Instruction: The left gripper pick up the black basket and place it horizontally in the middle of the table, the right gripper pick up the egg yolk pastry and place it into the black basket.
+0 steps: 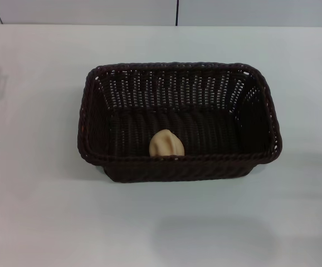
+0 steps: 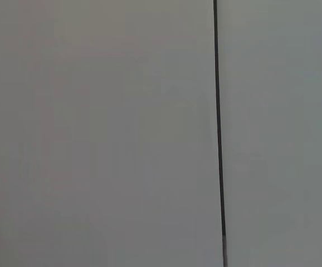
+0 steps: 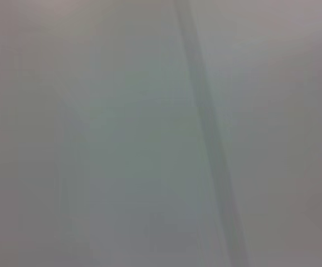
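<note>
The black basket [image 1: 179,119] sat upright near the middle of the white surface [image 1: 38,211], a bit toward the far edge, well clear of all four corners. Its long axis ran left to right, parallel to the near and far edges, so the horizontal placement looked done. The egg yolk pastry [image 1: 166,144] lay inside the basket on the floor, touching or just beside the near long wall, slightly left of the basket's centre. No orange patch was visible from the head view, only pale beige.

Neither arm appeared in the head view. The left wrist view showed only a plain pale panel with a thin dark vertical seam [image 2: 219,133]; the right wrist view showed a blurred pale surface with a faint slanted band [image 3: 208,139]. No jaws showed in any view, so the state of the left gripper and right gripper could not be told, and neither was holding anything in sight.

Judgement: both parts of the task looked complete, pastry in basket, basket centred lengthwise. No further grasp seemed needed. Which arm was nearer the basket could not be judged, since both were out of view, probably raised or parked away from the surface.
</note>
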You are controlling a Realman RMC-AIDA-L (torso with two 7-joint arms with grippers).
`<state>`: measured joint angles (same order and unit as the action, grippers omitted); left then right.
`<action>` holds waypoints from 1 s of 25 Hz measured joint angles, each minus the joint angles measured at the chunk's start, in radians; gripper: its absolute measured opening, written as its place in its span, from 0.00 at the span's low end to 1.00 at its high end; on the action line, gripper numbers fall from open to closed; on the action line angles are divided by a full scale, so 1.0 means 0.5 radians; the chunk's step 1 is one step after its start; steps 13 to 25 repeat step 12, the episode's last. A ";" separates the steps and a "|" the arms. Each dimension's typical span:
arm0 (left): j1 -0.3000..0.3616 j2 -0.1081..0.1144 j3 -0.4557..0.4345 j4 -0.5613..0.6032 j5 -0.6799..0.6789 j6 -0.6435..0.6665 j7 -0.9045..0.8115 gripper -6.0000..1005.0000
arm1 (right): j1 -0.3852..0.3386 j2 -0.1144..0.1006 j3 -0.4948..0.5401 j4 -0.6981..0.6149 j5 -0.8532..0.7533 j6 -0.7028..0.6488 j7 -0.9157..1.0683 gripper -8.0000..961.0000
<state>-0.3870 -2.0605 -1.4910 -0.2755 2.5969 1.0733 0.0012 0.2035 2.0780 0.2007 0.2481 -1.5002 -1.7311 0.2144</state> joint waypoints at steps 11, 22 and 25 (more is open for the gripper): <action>0.126 -0.025 0.001 0.015 -0.017 0.085 -0.020 0.79 | -0.229 0.011 0.380 -0.009 0.002 0.055 -0.002 0.88; 0.141 -0.026 0.009 0.015 -0.017 0.117 -0.028 0.79 | -0.236 0.013 0.381 -0.009 0.002 0.055 -0.002 0.88; 0.141 -0.026 0.009 0.015 -0.017 0.117 -0.028 0.79 | -0.236 0.013 0.381 -0.009 0.002 0.055 -0.002 0.88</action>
